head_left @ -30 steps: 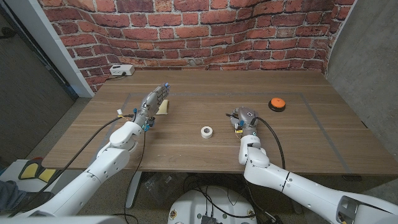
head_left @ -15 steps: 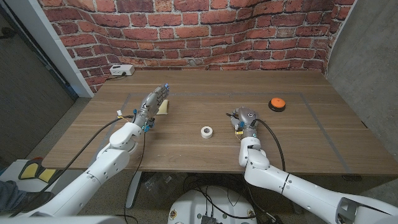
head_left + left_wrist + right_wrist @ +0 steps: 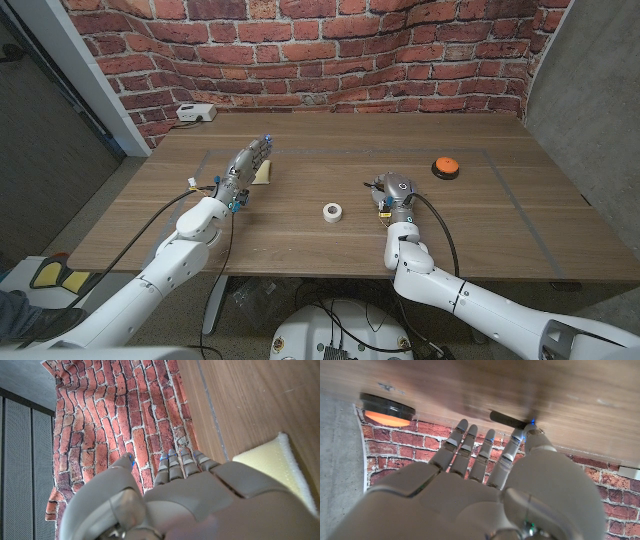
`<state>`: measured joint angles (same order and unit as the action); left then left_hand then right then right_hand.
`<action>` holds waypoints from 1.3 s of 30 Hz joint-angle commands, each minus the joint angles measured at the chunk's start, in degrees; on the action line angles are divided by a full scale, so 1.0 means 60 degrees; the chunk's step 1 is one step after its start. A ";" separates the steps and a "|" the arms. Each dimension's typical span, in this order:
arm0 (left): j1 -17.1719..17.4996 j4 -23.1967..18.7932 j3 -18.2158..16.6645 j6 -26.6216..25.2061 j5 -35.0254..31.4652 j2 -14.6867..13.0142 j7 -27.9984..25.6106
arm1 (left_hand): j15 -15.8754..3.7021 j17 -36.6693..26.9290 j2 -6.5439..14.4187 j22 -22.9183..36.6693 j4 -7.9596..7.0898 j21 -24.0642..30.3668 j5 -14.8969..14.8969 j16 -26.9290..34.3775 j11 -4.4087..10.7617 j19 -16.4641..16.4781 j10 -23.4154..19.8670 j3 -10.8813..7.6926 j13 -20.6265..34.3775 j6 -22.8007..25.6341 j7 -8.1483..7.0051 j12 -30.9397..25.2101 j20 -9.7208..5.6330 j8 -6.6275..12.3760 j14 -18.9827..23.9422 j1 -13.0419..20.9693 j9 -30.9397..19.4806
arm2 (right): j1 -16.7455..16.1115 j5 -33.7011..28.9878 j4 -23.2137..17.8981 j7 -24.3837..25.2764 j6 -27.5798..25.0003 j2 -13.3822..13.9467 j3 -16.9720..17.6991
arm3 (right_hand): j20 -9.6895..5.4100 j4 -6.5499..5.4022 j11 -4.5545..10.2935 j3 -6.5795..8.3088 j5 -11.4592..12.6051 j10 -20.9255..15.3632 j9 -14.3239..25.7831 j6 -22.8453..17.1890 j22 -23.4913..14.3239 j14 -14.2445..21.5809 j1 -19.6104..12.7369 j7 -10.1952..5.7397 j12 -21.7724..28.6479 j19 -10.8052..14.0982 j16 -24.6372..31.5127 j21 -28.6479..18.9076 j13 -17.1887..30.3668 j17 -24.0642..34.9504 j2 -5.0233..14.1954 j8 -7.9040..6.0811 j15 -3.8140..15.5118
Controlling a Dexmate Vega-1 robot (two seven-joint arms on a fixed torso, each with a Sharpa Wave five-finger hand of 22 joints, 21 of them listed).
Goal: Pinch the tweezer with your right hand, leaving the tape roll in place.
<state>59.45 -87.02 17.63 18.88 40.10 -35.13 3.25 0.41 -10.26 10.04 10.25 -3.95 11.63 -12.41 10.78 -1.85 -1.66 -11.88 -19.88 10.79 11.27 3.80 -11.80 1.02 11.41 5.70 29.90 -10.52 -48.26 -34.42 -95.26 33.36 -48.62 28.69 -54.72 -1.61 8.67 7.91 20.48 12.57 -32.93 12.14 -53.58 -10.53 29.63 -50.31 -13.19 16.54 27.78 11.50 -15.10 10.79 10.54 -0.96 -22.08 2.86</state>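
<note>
Tweezer (image 3: 507, 418): dark, thin, likely light, stiff, slippery; lay on bench (image 3: 300, 240); pinch mid-length | right hand (image 3: 389, 192): fingers extended, grip unclear | tape roll (image 3: 332, 211): apart.

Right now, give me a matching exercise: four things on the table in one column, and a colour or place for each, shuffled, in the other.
Things:
1. tape roll
2. sponge
3. round disc
4. tweezer

Descriptions:
A. orange and black, toward the table's right
B. dark, at the right hand's fingertips
C. white, mid-table between the hands
D. pale yellow, beside the left hand

Pairs: 1-C, 2-D, 3-A, 4-B
</note>
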 commanded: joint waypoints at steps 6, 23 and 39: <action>-0.0137 0.0098 0.0057 -0.0037 0.0010 0.0045 0.0074 | -0.0038 -0.0037 -0.0016 0.0034 0.0003 0.0022 0.0005 -0.0017 0.0080 -0.0049 0.0001 -0.0094 0.0014 0.0045 -0.0012 0.0044 0.0083 -0.0025 0.0007 0.0025 -0.0020 | -0.0195 -0.0006 -0.0146 0.0428 0.0258 -0.0016 0.0332 | 0.0029 -0.0029 -0.0007 0.0017 -0.0009 -0.0106 0.0047 -0.0181 -0.0048 0.0115 -0.0093 0.0061 0.0054 0.0133 0.0050 -0.0089 0.0014 0.0045 0.0049 -0.0075 0.0100; -0.0266 0.0215 0.0099 -0.0096 0.0011 0.0060 0.0136 | -0.0041 -0.0036 -0.0037 0.0035 -0.0025 0.0025 0.0033 -0.0016 0.0082 -0.0056 -0.0013 -0.0164 0.0014 0.0039 -0.0009 0.0040 0.0093 -0.0033 0.0009 -0.0011 -0.0020 | -0.0256 -0.0058 -0.0379 0.0604 0.0273 -0.0008 0.0586 | 0.0027 -0.0037 -0.0004 0.0024 -0.0015 -0.0160 0.0047 -0.0239 -0.0050 0.0144 -0.0101 0.0059 0.0049 0.0137 0.0030 -0.0081 0.0011 0.0052 0.0069 -0.0086 0.0088; -0.0310 0.0256 0.0111 -0.0099 0.0002 0.0110 0.0092 | -0.0038 -0.0035 -0.0057 0.0037 -0.0050 0.0029 0.0055 -0.0016 0.0066 -0.0063 -0.0010 -0.0232 0.0014 0.0048 -0.0014 0.0042 0.0106 -0.0033 0.0008 -0.0047 -0.0020 | -0.0545 0.0167 -0.0523 0.1140 0.0611 -0.0044 0.1078 | 0.0019 -0.0049 0.0035 0.0023 -0.0027 -0.0268 0.0047 -0.0341 -0.0052 0.0235 -0.0096 0.0066 0.0060 0.0196 0.0029 -0.0091 0.0008 0.0057 0.0079 -0.0113 0.0130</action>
<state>57.81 -85.78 18.16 18.45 40.14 -34.73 3.97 0.41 -10.26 9.89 10.25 -4.27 11.63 -12.41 10.78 -1.85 -1.97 -11.88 -20.81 10.79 11.26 3.80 -11.80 1.33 11.41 5.70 29.75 -10.52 -50.57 -34.56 -98.03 38.39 -46.17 28.69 -49.96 -1.43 8.68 8.14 20.47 12.57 -33.78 12.24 -54.95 -10.53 30.36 -50.61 -12.80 16.54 28.43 11.50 -15.10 10.66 10.82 -0.65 -22.63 2.98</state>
